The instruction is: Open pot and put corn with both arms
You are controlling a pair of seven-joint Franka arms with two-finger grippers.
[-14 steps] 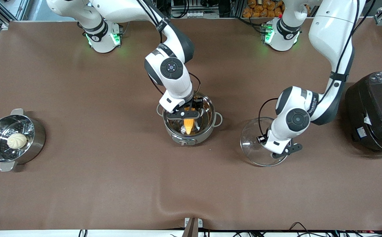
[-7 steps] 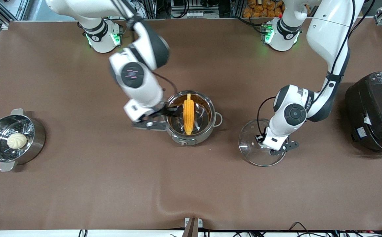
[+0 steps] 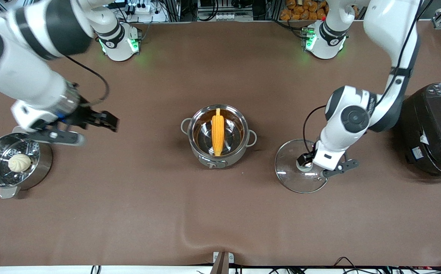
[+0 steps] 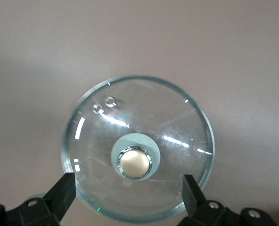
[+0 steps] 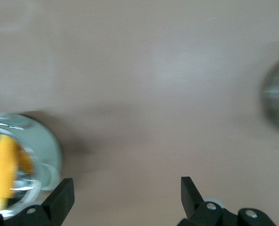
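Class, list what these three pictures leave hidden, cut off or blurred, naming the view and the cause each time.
- Front view: the round glass lid is partly covered by the left gripper.
- Right wrist view: the shiny steel pot with the yellow-orange corn cob is blurred and cut by the edge.
- Front view: the right gripper is smeared by motion.
- Front view: the large black cooker is cut by the edge.
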